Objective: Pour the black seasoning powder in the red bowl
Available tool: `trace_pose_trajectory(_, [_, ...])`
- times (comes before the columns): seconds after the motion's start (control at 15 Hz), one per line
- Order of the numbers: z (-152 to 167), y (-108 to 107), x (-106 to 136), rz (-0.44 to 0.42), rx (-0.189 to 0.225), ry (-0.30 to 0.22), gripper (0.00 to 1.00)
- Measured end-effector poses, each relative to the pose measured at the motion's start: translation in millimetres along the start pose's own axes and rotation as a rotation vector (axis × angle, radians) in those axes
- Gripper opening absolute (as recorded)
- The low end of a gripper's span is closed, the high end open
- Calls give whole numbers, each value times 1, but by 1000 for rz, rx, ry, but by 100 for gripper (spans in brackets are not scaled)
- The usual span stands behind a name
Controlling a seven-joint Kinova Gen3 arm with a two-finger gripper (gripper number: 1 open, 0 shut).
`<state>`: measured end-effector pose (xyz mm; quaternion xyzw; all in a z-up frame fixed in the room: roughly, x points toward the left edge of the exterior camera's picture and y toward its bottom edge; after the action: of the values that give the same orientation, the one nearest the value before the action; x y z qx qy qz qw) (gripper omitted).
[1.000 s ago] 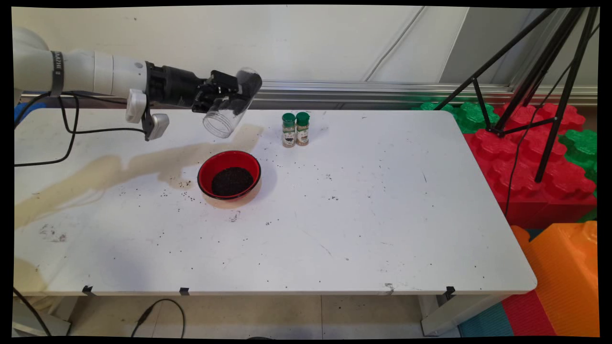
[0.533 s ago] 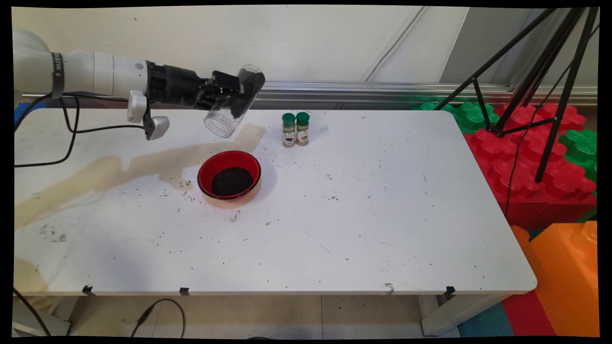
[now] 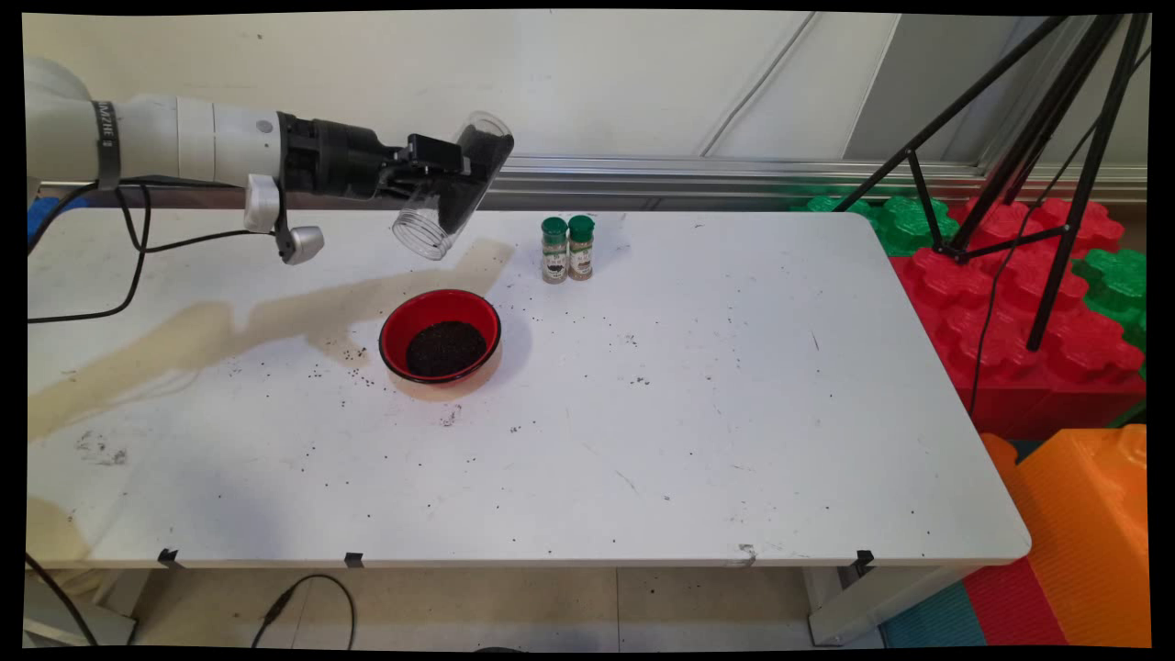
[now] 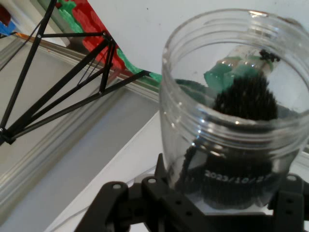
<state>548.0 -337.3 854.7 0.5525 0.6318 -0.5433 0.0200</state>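
Stained white table [image 3: 698, 441] before a pale wall [image 3: 551, 83]; black tripod [image 3: 1056, 138] over bright foam blocks [image 3: 1019, 303] at right.

Jar [image 3: 450, 188]: clear, glossy plastic with a ribbed screw neck, holding dark grainy matter; hand [image 3: 431, 179]: matt black; bowl [image 3: 441, 336]: glossy red, black-rimmed; bench [image 3: 734, 395]: smooth matt white, stained and speckled; two spice bottles [image 3: 567, 249]: clear, green plastic caps.

Only legible text was a printed date on the clear jar [image 4: 236, 121], starting "2023/10/2", last digit unclear. Spice bottle [image 3: 554, 251] labels were too small to read.
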Motion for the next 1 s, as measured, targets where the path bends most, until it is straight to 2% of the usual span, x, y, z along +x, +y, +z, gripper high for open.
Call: trace_pose_trajectory(1.0, [-7, -5, 4, 138, 41, -21, 0])
